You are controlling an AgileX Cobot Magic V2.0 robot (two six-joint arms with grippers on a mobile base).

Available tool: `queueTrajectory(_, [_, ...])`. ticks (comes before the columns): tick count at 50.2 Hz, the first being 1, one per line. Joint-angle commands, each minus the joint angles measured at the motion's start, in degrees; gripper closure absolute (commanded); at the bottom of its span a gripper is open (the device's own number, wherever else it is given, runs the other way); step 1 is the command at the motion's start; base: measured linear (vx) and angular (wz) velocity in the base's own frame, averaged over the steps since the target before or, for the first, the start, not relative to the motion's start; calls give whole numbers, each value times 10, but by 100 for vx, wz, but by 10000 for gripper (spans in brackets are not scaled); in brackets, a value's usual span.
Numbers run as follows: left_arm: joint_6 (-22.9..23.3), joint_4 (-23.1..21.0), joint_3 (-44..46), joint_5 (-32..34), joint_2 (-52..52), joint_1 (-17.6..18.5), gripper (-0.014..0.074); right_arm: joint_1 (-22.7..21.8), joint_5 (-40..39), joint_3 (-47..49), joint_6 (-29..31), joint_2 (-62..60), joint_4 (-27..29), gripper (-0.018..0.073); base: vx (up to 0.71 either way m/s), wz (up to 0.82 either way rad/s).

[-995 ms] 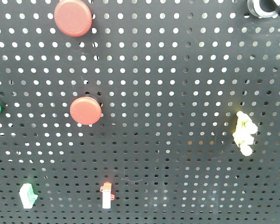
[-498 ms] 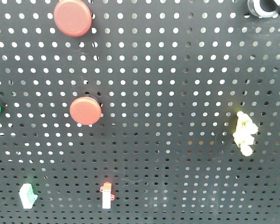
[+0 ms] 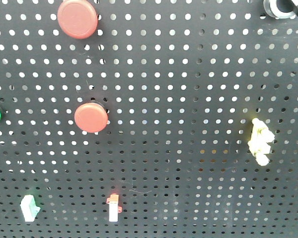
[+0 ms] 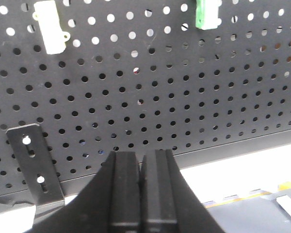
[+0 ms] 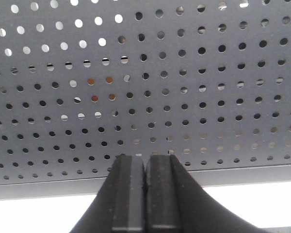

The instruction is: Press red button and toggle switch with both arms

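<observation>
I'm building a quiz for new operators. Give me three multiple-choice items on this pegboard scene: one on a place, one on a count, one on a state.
1. Where is the toggle switch in the front view?
A. top right corner
B. bottom left
C. centre

2. How many red buttons are on the pegboard?
A. one
B. two
C. four

3. How stand the fingers of the left gripper and right gripper?
A. both wide open
B. one open, one shut
C. both shut, holding nothing

Answers:
1. A, its silver-white collar is cut by the top right edge.
2. B, a larger red button at the top and a smaller red button below it.
3. C, both wrist views show the fingers pressed together.
</observation>
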State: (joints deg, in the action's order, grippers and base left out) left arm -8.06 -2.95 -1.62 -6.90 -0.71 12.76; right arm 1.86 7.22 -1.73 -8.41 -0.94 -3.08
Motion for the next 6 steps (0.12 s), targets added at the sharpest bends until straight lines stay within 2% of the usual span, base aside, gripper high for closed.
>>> queueTrajectory(1, [6,-1,-20,48,-9,-1,594,-4,-51,-7,1,-6,-8,562,0,0])
queueTrajectory(6, [6,-1,-20,48,-9,-1,594,-4,-51,-7,1,-6,-8,562,0,0])
